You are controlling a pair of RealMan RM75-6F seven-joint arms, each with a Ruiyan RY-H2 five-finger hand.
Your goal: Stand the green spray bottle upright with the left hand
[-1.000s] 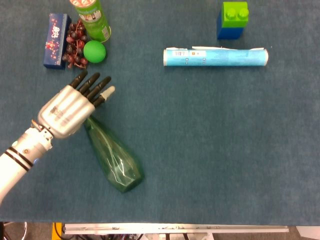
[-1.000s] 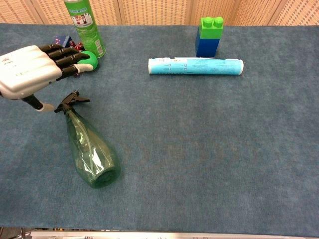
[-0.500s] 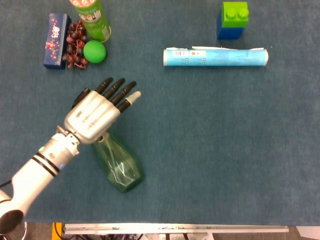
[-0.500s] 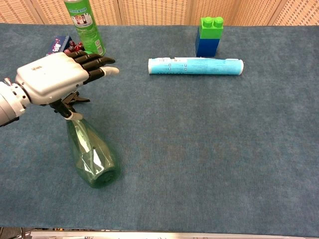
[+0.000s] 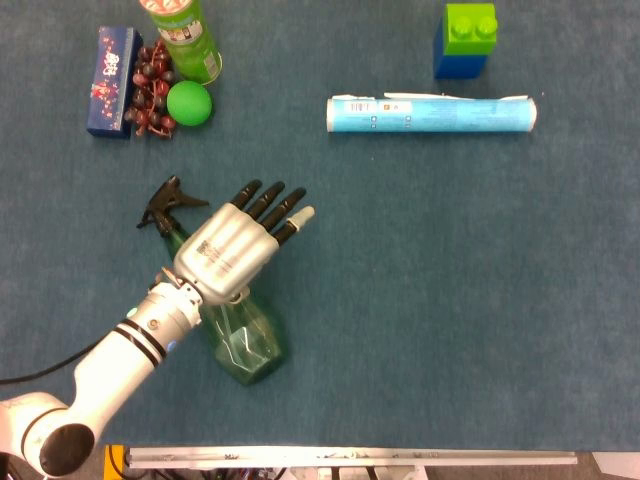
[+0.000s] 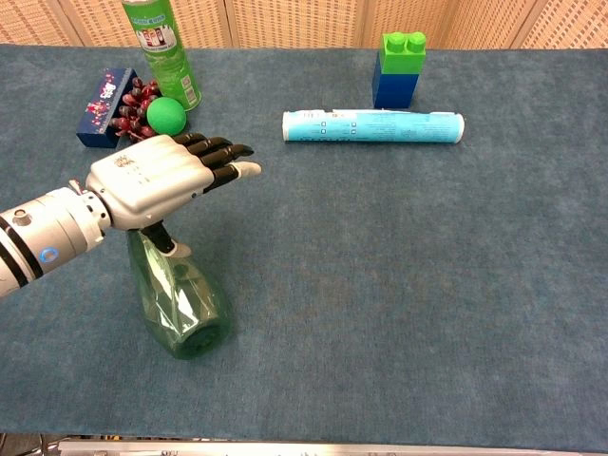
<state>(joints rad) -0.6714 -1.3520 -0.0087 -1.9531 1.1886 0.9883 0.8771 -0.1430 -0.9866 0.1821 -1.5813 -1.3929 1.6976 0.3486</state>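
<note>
The robot's left hand (image 5: 232,252), fingers spread and empty, hovers over the lying green spray bottle (image 5: 238,335), apparently reaching; grasping it comes next.

A table covered in blue-green felt (image 6: 427,285) is backed by woven wicker panels (image 6: 304,21), lit evenly from above.

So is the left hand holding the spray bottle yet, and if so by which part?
No, nothing is held. The left hand is above the neck of the lying green spray bottle, fingers stretched out flat and not wrapped around it. The right hand is not in view.
</note>
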